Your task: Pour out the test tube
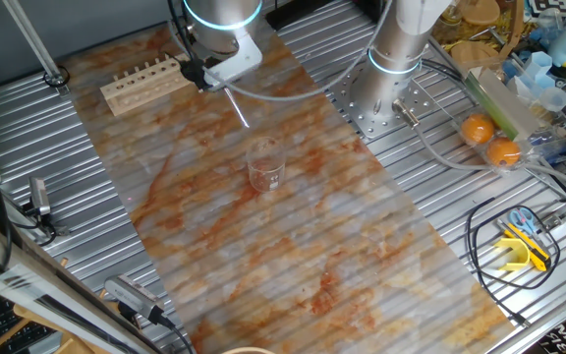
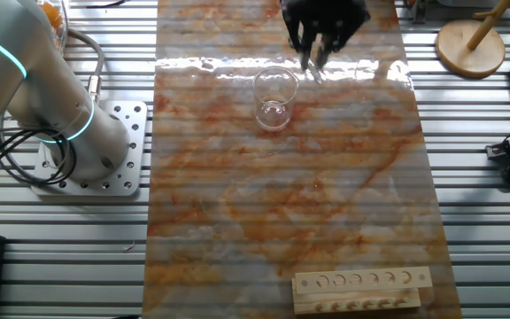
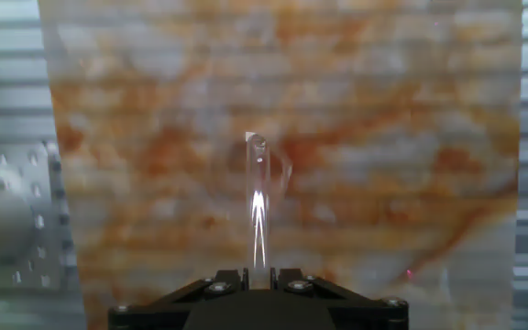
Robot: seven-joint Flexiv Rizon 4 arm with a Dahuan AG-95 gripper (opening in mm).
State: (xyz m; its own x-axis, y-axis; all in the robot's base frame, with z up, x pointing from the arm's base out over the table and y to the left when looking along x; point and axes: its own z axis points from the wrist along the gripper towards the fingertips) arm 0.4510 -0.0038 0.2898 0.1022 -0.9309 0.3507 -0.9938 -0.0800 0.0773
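One black two-finger gripper [image 3: 259, 275] is pinching the slim clear glass test tube [image 3: 258, 197], its jaws pressing on the tube's upper end; the tube is tilting out over the marbled orange-and-grey mat [image 1: 293, 226], above and beside the wider clear glass beaker [image 1: 265, 165] mid-mat; the pale wooden rack [image 1: 143, 84] is lying near a far mat corner, well apart.

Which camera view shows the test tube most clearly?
The hand view: the test tube runs up the middle of the picture from the gripper, shut on it. One fixed view shows only a thin pale streak below the gripper. In the other fixed view the dark gripper nearly hides it.
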